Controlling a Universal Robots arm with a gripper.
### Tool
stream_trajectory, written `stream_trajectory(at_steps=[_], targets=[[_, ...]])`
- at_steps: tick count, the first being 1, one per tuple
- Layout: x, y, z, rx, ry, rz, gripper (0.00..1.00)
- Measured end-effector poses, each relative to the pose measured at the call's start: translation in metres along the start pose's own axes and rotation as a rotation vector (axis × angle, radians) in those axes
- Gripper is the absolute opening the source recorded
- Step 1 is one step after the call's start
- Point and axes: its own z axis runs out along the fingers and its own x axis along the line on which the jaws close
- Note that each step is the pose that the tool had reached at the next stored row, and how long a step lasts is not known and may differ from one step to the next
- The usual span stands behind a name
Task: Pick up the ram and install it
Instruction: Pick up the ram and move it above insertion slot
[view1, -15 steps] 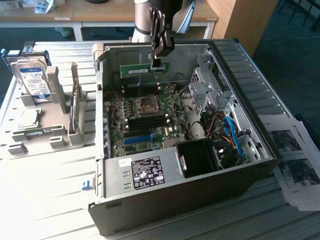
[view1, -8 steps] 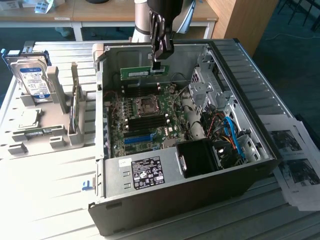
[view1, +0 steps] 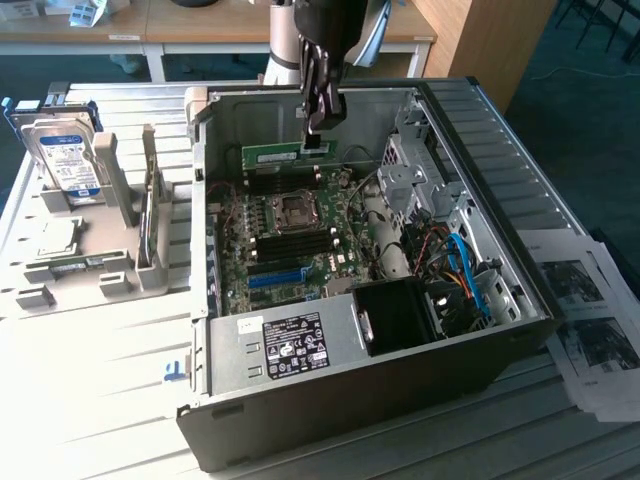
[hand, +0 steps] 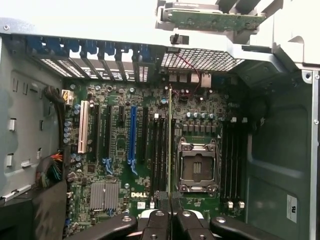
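The ram (view1: 280, 154) is a long green stick hanging level inside the open computer case (view1: 470, 330), above the far end of the motherboard (view1: 290, 245). My gripper (view1: 318, 132) comes straight down from above and is shut on the ram's end on the exterior view's right. In the wrist view the ram (hand: 170, 140) shows edge-on as a thin line running out from my gripper (hand: 170, 212). It lies over the black memory slots (hand: 159, 150) beside the CPU socket (hand: 196, 167). The black fingers (hand: 159, 221) press against it from both sides.
A silver hard drive (view1: 68, 160) stands in a grey fixture (view1: 110, 270) on the exterior view's left. Blue cables (view1: 470, 275) and a black box (view1: 400, 315) fill the case's near corner. Printed papers (view1: 590, 320) lie to its right. Case walls surround the motherboard.
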Motion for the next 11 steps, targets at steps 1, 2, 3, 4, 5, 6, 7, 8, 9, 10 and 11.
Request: stream_trajectory(at_steps=[1, 2, 3, 4, 5, 6, 7, 8, 9, 10, 11], targets=[[0.0, -0.0001, 0.0013, 0.0, -0.0003, 0.0, 0.12], [0.0, -0.0003, 0.0026, 0.0, -0.0004, 0.0, 0.12], [0.0, -0.0004, 0.0039, 0.0001, -0.0006, 0.0, 0.12], [0.0, -0.0006, 0.0051, 0.0, -0.0005, 0.0, 0.12], [0.001, -0.0008, 0.0064, 0.0, -0.0006, 0.0, 0.12], [0.001, -0.0009, 0.0078, 0.0, -0.0006, 0.0, 0.12], [0.001, -0.0011, 0.0092, 0.0, -0.0006, 0.0, 0.12], [0.001, -0.0012, 0.0105, 0.0, -0.0006, 0.0, 0.12], [0.001, -0.0014, 0.012, 0.0, -0.0005, 0.0, 0.12], [0.001, -0.0015, 0.0134, 0.0, -0.0005, 0.0, 0.12], [0.001, -0.0017, 0.0148, 0.0, -0.0005, 0.0, 0.12]])
